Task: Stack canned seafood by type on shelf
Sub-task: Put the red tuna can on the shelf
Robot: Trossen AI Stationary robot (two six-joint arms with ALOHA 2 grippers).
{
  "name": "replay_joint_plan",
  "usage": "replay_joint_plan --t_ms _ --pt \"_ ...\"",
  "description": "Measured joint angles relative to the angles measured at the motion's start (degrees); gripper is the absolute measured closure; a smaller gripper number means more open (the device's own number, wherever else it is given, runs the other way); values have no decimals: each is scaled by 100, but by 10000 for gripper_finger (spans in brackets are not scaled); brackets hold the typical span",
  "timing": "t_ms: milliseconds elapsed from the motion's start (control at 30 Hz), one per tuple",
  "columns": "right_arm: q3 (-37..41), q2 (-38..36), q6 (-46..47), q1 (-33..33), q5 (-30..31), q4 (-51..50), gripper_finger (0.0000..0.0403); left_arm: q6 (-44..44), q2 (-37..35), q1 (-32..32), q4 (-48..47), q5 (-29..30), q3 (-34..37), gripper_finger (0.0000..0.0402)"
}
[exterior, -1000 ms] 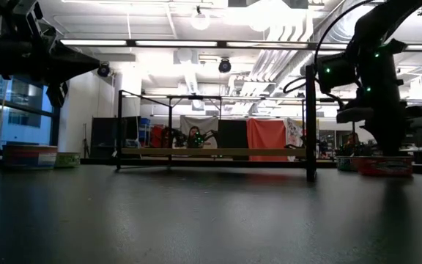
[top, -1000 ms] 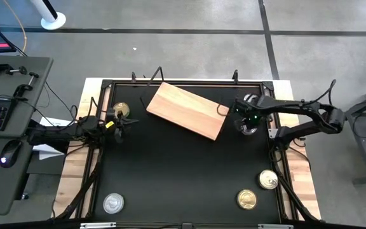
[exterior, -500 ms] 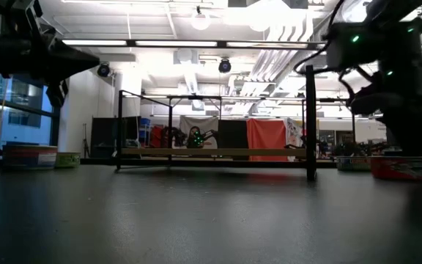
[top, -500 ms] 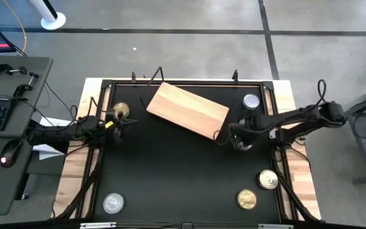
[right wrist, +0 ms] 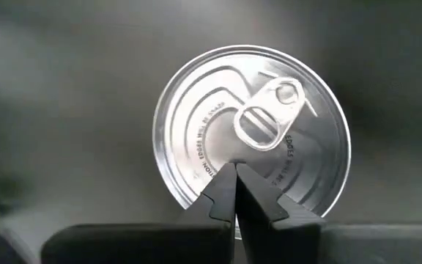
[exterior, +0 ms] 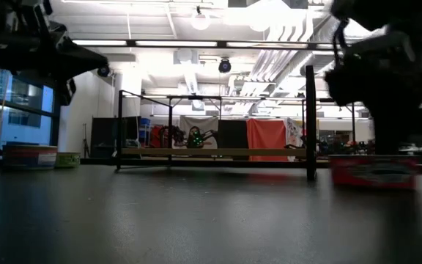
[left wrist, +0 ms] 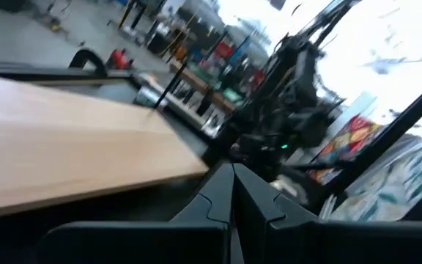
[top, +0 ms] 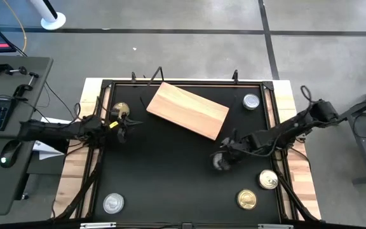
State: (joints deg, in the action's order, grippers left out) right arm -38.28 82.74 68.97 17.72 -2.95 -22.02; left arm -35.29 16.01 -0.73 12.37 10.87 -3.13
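Since the earlier frame, right gripper [top: 222,161] has swung to mid-counter, jaws closed above a round silver tin [right wrist: 252,139]; left gripper [top: 123,127], jaws closed, stays beside a gold tin [top: 120,109]; grainy wooden shelf [top: 187,109] lies between.

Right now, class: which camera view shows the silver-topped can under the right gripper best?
The right wrist view: the silver-topped can fills it, pull tab plain. The high view hides it largely under the right gripper; the low view shows its blurred side; the left wrist view, nothing certain.

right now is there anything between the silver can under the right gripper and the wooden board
Nothing visible. The right gripper, shut, sits over a silver-topped can on the table. Between it and the wooden board only bare black table shows from above.
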Motion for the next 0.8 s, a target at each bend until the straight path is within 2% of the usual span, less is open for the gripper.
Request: replay_joint_plan --t_ms 267,333,467,567,667,800 --pt "-15 1033 -1627 -446 482 2983 403 914 2476 64 476 -526 -1088 401" --pt "-182 1226 -2190 -599 483 3252 403 1202 3181 151 476 -581 -1462 402" --pt "-801 1363 -3475 -808 377 3255 403 1663 4464 329 458 -613 -2213 402" --pt "-1188 1222 -3960 -806 117 2983 403 1786 5121 356 463 -758 -2680 401" --pt "-1369 1089 -4222 -700 -22 2460 403 1752 5515 354 435 -1041 -2976 401" --pt "-1370 686 -4593 -519 275 1713 403 1625 5830 405 470 -1055 -3076 401"
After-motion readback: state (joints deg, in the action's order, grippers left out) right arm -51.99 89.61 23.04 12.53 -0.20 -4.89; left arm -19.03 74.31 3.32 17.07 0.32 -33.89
